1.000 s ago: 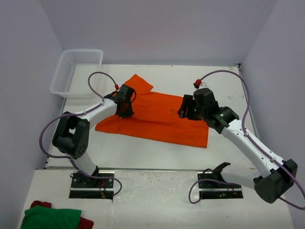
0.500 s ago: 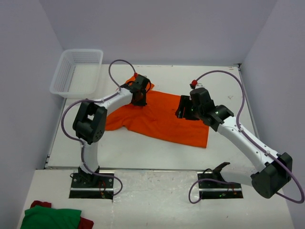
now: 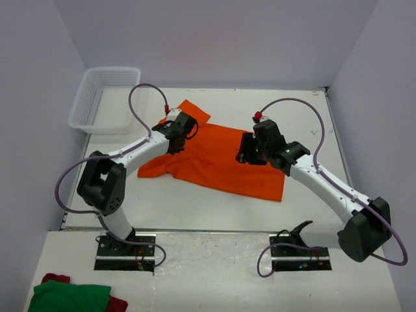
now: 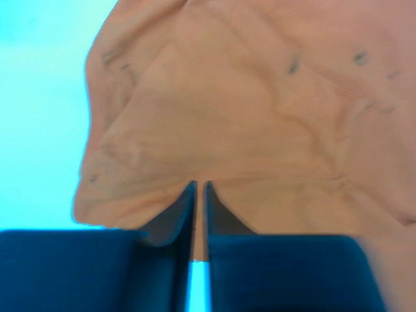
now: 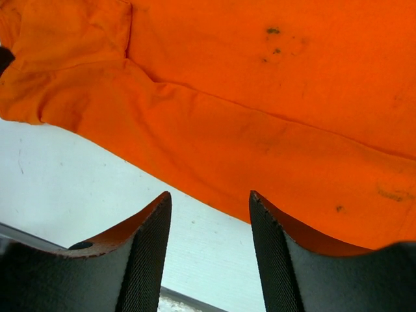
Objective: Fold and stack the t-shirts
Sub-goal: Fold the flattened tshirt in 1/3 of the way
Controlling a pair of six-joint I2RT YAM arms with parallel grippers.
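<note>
We see the orange t-shirt spread flat on the bench. Its long axis runs from the far left down toward the near right, and one sleeve points away at the far-left end. Both claws sit over it, one toward each end, so neither arm has to cross the other.

The left claw is over the sleeve end. In its wrist view the fingers are barely parted, we see nothing pinched in the narrow slit, and a doubled-over flap of cloth lies straight ahead of the tips. The left arm is bent sharply at the elbow by the near-left edge of the bench, with its forearm reaching out toward the far right.

The right claw hangs over the shirt right of its middle, jaws wide apart and holding nothing. Its wrist view shows the shirt's hem running slantwise just beyond the fingertips, with bare bench between them. The right arm stretches in a long diagonal from its base, wrist tipped downward.

We judge the hem is the nearer grasp for the right claw, and the sleeve flap for the left
</note>
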